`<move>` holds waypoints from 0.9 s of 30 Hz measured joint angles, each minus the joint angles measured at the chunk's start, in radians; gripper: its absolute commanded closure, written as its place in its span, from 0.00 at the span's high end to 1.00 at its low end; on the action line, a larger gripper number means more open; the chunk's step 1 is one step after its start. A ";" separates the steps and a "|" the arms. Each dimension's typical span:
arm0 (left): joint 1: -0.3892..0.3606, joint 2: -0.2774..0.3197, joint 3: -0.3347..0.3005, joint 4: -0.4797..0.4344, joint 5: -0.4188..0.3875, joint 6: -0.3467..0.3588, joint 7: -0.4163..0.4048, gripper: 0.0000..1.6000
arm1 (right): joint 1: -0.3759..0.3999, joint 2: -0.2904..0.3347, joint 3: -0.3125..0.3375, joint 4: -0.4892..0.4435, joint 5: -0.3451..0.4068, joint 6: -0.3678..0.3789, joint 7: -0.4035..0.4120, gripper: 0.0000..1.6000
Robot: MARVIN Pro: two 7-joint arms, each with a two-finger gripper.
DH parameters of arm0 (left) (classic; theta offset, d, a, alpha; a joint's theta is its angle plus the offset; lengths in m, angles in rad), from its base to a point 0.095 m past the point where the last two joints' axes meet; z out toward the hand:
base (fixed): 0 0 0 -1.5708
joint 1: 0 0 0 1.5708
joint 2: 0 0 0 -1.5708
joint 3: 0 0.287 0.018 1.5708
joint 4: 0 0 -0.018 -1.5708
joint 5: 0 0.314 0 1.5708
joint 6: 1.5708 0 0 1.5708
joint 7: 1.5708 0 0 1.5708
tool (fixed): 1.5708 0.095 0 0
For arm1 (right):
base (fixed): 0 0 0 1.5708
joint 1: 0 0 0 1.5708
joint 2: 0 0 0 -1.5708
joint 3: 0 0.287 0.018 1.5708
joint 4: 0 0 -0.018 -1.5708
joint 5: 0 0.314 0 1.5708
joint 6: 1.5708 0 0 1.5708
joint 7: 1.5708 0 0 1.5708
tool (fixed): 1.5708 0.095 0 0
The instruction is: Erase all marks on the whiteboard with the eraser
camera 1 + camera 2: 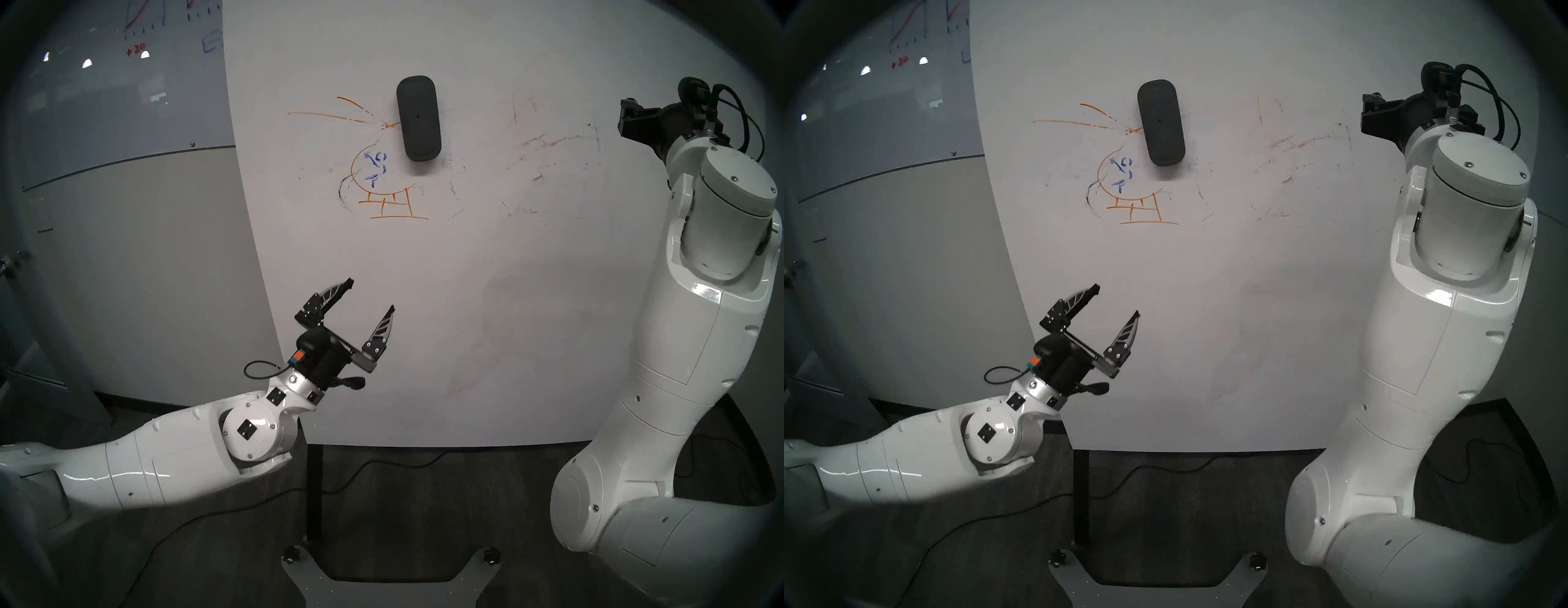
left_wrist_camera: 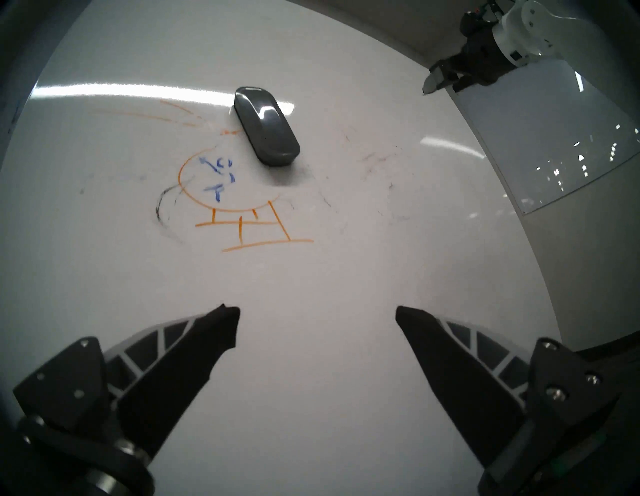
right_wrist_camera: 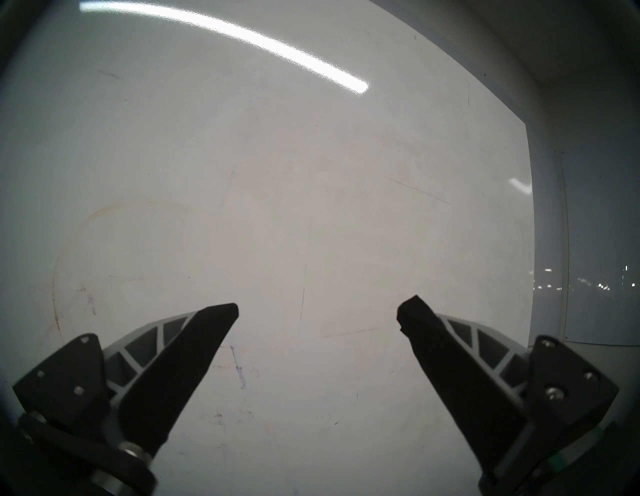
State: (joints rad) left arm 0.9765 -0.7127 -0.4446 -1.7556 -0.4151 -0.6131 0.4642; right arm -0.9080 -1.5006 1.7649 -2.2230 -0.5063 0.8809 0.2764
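Your work surface is a wide glossy whiteboard (image 1: 488, 297) standing on a dark post over grey carpet (image 1: 403, 488), with a loose black cable (image 1: 382, 465) on the floor and a grey glass board (image 1: 106, 106) with red and blue graph lines on the wall behind, to your left. The eraser (image 1: 418, 118) sits flat on the whiteboard, upright and slightly tilted, untouched by either arm. Just left of it and below are the marks (image 1: 384, 187): orange rotor strokes, an orange curved body with ladder-like skids, blue squiggles inside the curve, a black scribble at its lower left. Faint reddish and dark smudges (image 1: 551, 142) trail off to the right. The left gripper (image 1: 373, 295) hangs well below the drawing, jaws wide apart and empty. The right gripper (image 2: 437, 80) is up near the board's right side; from the head you only see its back, so go to the right wrist view, where its fingers (image 3: 194, 350) stand apart on nothing. That wrist view also shows thin scratches and a pale ring stain the head views barely pick up. The left wrist view gives you the eraser's glossy top and ceiling-light glare across the board.
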 measured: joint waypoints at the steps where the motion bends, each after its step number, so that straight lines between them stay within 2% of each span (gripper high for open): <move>1: -0.010 -0.011 -0.010 0.000 -0.003 0.012 -0.004 1.00 | 0.000 0.000 0.000 0.000 0.001 0.000 -0.001 1.00; 11: -0.113 -0.126 -0.070 0.035 -0.033 0.153 -0.044 1.00 | -0.001 0.001 0.000 0.000 0.006 0.000 -0.007 1.00; 27: -0.259 -0.296 -0.074 0.163 -0.062 0.368 -0.106 1.00 | -0.002 0.002 0.000 0.000 0.014 0.000 -0.015 1.00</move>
State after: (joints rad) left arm 0.7178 -1.0087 -0.5183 -1.5924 -0.4775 -0.2452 0.3582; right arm -0.9103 -1.4985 1.7646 -2.2228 -0.4920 0.8809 0.2616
